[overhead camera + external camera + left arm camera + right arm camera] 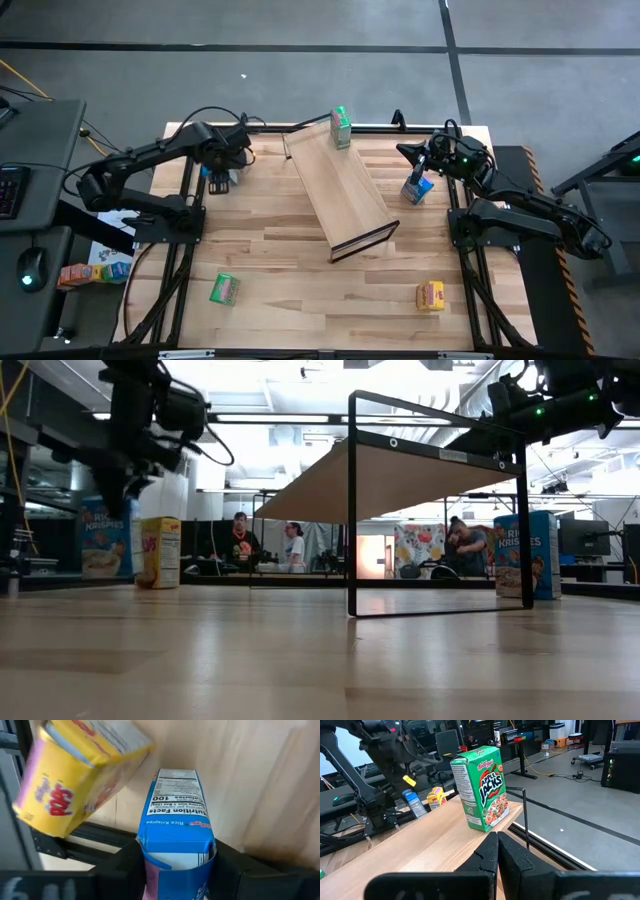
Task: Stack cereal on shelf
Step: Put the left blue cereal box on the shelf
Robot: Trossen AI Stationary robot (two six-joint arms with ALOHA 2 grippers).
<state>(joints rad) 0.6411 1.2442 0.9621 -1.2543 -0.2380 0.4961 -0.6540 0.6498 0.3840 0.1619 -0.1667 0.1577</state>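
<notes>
Left wrist view shows left gripper (175, 865) fingers closing round a blue box (176, 820) on the counter (300, 270) — grasp step. Next: lift it onto the shelf (340, 190). Right gripper (497, 845) fingers pressed together — idle.

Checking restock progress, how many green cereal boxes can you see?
2. One green box stands at the shelf's far end; the other lies on the tabletop, front left. More could be hidden.

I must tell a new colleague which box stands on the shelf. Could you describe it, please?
Find the long tilted wooden shelf mid-table. At its far, upper end, one box stands upright: the green Apple Jacks box. It is the only box on the board; the others sit on the tabletop.
</notes>
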